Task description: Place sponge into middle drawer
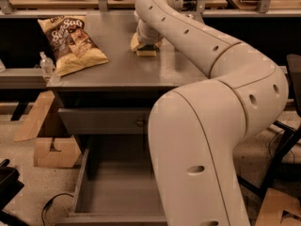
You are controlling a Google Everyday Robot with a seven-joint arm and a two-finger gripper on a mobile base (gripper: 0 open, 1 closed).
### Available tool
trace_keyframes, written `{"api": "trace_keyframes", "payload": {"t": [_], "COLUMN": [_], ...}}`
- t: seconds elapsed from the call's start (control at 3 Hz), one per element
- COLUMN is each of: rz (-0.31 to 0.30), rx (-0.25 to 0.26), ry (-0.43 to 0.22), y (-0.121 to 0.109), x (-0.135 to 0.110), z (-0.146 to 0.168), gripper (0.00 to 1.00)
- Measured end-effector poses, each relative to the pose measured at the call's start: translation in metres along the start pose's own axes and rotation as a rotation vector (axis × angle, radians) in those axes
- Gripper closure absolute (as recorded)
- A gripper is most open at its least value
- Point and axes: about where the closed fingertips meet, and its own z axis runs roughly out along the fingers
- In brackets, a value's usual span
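Single view, from above and in front of the grey table (117,67). The robot's white arm (211,126) fills most of the right half, reaching up and back over the tabletop. The pincer (146,45) sits at the rear centre of the table, directly on top of the sponge (146,53). The wrist covers it from our side, so we cannot tell whether it is clenched, released or grasping the sponge. Only the pale yellow lower edge of the sponge shows, with a dark strip just above. It appears to rest on the tabletop, though the contact line is hard to read. A chip bag (73,44) lies flat at the table's left side, well apart from the sponge. Below the tabletop is a shut drawer front (103,121) with a small knob (140,123). Beneath that the middle drawer (113,187) is pulled out, showing bare grey floor. Its right part is hidden behind the arm and its front edge is cut off by the frame. Cardboard pieces (54,149) lie on the floor to the left.
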Motion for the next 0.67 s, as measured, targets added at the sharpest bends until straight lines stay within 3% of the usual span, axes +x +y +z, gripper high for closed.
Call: {"api": "trace_keyframes", "payload": {"t": [0.33,0.67], "rz": [0.0,0.0], "rx": [0.0,0.0], "ry": [0.0,0.0], "y": [-0.0002,-0.0002], "x": [-0.0033,-0.0034], "z": [-0.0041,-0.0042], "gripper": [0.89,1.0]}}
